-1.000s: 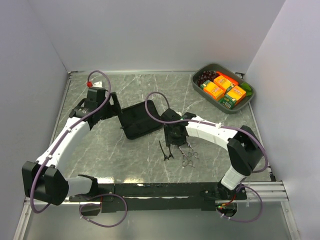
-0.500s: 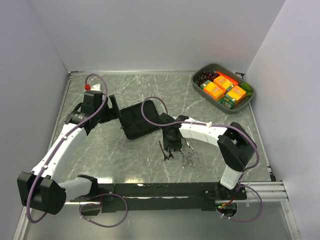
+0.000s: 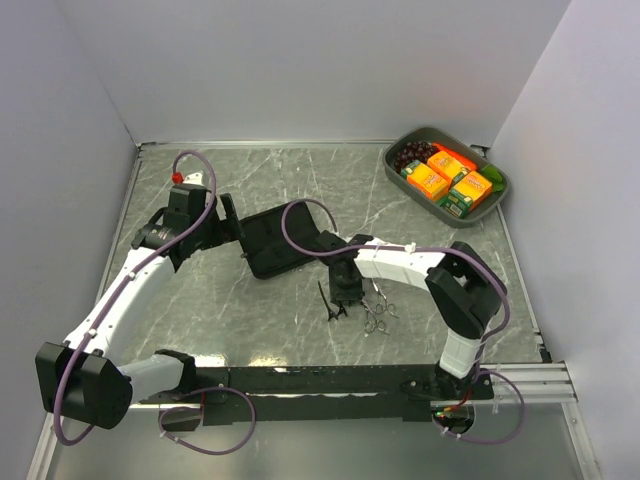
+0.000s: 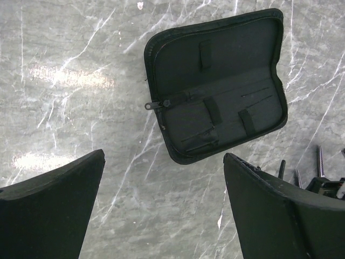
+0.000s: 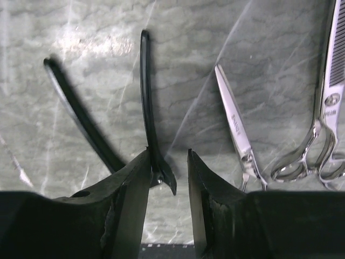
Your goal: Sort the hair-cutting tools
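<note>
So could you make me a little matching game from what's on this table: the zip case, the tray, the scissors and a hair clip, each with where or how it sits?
1. zip case
2. grey tray
3. silver scissors
4. straighter black clip

A. between the fingers of the right gripper
B. far right corner, holding orange boxes
C. lying unzipped and open
D. lying right of that clip, ungripped

Pairs: 1-C, 2-B, 3-D, 4-A

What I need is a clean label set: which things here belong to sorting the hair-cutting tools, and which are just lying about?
Job: straight black clip, curved black clip, plain-bladed scissors, toothed scissors.
Lying about: open black case (possibly their holder), grey tray of groceries.
</note>
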`<action>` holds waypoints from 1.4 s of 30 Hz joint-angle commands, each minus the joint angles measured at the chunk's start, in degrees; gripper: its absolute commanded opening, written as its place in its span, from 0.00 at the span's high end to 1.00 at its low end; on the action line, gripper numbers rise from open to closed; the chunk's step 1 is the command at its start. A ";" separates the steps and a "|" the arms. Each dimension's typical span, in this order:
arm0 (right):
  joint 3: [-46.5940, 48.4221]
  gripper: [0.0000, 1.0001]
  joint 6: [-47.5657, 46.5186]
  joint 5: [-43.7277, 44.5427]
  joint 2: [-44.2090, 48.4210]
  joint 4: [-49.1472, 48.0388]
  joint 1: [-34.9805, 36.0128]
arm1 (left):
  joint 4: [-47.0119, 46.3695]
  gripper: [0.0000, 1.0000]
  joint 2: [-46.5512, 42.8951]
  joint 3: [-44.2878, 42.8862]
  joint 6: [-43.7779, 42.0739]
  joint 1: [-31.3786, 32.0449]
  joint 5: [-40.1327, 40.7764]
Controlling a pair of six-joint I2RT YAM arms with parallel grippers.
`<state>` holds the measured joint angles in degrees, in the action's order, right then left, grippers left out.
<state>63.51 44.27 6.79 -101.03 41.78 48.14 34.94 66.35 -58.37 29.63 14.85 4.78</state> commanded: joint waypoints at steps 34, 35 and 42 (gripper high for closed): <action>26.41 1.00 -28.54 11.94 6.63 12.01 -0.15 | -15.91 0.10 18.82 2.28 7.73 -5.54 -6.34; 25.80 1.00 -28.71 11.59 7.07 12.01 -0.15 | -22.13 0.10 18.65 3.60 7.64 -5.45 -7.75; 20.61 1.00 -30.03 10.97 11.03 11.57 -0.24 | -30.72 0.23 24.61 5.55 5.18 -5.54 -13.31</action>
<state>86.11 16.49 17.15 -94.98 51.83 48.12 13.19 87.81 -51.88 35.62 9.41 -4.89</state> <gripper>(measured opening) 0.022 0.814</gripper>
